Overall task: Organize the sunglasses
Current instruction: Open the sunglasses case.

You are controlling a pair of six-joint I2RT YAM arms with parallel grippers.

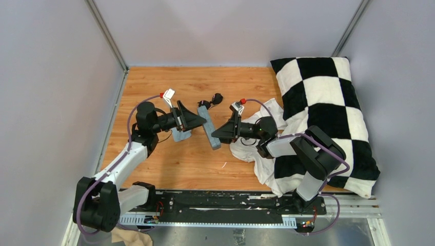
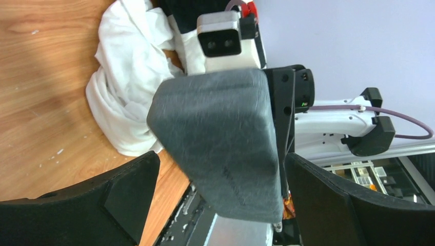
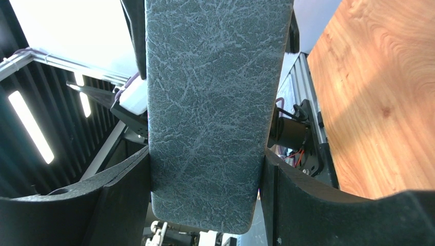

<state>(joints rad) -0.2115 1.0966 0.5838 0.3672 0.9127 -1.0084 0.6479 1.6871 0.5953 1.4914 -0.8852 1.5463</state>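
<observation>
The black sunglasses (image 1: 212, 99) lie on the wooden table (image 1: 169, 164), beyond both grippers and touched by neither. A grey-blue case (image 1: 209, 129) is held up between the two arms. My right gripper (image 1: 217, 135) is shut on it, and in the right wrist view both fingers (image 3: 128, 189) press the case (image 3: 210, 102) at its sides. My left gripper (image 1: 201, 120) stands open around the case's other end (image 2: 220, 143), with a gap at the left finger (image 2: 128, 189). Another grey-blue part (image 1: 180, 135) sits below the left gripper.
A large black-and-white chequered pillow (image 1: 328, 113) fills the right side. A crumpled white cloth (image 1: 254, 154) lies under the right arm and shows in the left wrist view as the cloth (image 2: 128, 77). Grey walls enclose the table on three sides.
</observation>
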